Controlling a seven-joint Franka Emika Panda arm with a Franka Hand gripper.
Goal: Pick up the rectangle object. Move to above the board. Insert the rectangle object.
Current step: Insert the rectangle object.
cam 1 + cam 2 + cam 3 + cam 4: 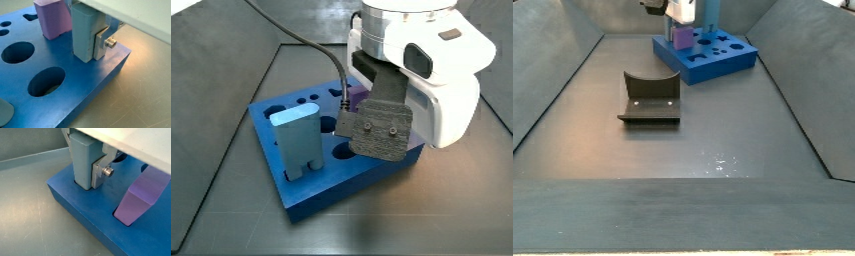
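Observation:
In both wrist views my gripper [87, 44] is shut on the rectangle object [83, 27], a pale steel-blue bar held upright. One silver finger [100, 46] presses its side; the other finger is hidden behind the bar. The bar's lower end [81, 184] sits in an opening near a corner of the blue board [80, 87], with a thin dark gap around its foot. In a side view the board [372, 172] lies under the white wrist [425, 60], whose dark camera mount hides the bar.
A purple-pink block [53, 20] stands in the board right beside the bar. A wider pale cyan slab [298, 145] stands in the board's other side. Round holes [47, 80] are open. The fixture [649, 100] stands on the grey floor, with sloped bin walls around.

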